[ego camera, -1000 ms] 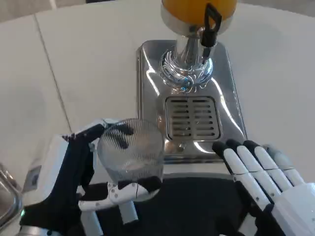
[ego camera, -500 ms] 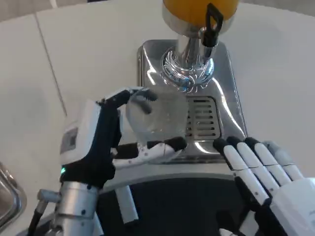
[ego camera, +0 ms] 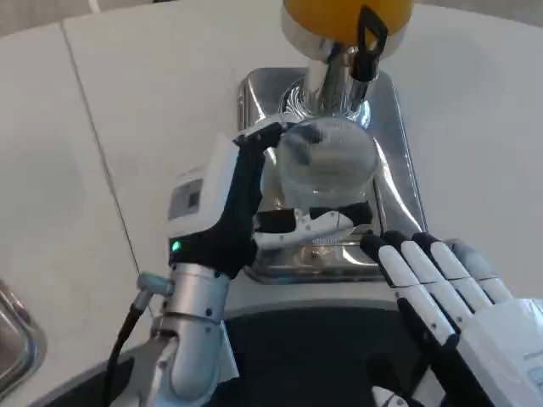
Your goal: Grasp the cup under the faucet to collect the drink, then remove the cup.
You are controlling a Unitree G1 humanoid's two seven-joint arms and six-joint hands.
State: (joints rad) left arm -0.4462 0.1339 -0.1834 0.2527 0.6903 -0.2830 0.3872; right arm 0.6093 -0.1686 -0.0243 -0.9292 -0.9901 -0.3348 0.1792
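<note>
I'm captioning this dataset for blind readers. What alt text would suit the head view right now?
The left robot hand holds a clear ribbed glass cup over the shiny steel drip tray, below the black-handled faucet of an orange juice dispenser. The right robot hand hovers open, fingers straight, near the tray on the white table.

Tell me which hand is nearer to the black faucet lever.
Left. The left hand holds the cup just below the faucet lever; the right hand hovers farther away, near the tray's front edge.
</note>
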